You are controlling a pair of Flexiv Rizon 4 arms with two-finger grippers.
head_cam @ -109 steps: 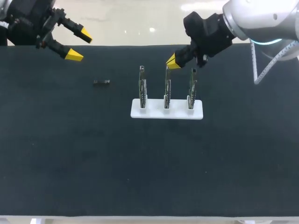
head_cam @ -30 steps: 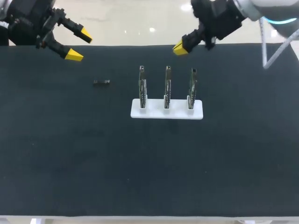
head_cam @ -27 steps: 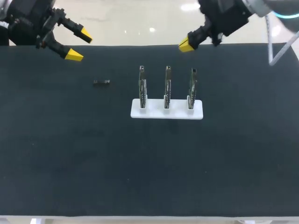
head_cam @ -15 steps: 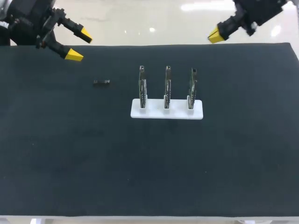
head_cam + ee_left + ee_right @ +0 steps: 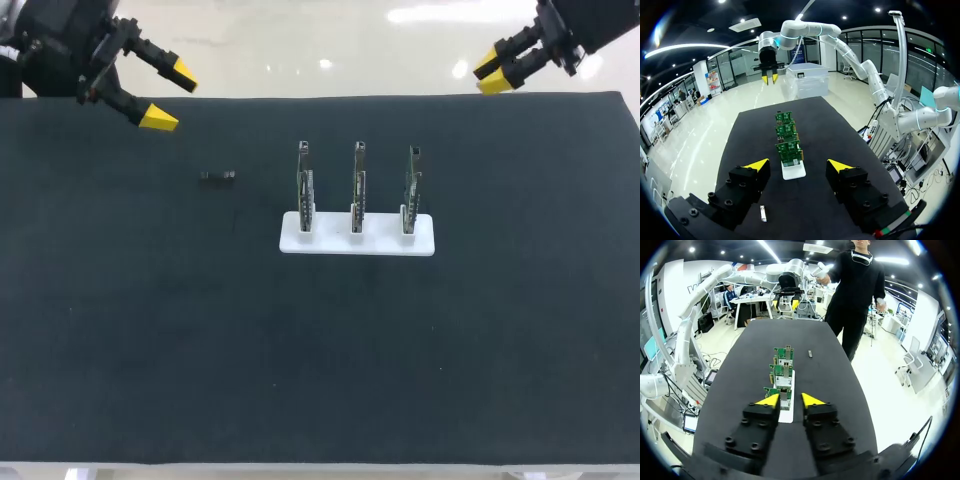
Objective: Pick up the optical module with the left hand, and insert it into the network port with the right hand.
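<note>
The optical module [image 5: 217, 176], a small dark bar, lies flat on the black mat left of the stand; it also shows in the wrist views [image 5: 762, 213] [image 5: 810, 354]. Three upright green port boards [image 5: 358, 185] [image 5: 787, 145] [image 5: 782, 371] stand in a white base [image 5: 357, 243]. My left gripper [image 5: 170, 95] [image 5: 798, 165] hangs wide open over the far left corner, nothing between its fingers. My right gripper [image 5: 492, 75] [image 5: 790, 400] hovers at the far right edge, its yellow tips slightly apart and empty.
The black mat [image 5: 320, 350] covers the whole table, with its far edge just under both grippers. The stand sits slightly right of the middle. In each wrist view the other arm's gripper [image 5: 769, 77] [image 5: 785, 303] shows beyond the boards.
My right arm has swung from above the boards to the far right edge, and its shut fingers have parted a little. The left arm and the module have not moved.
</note>
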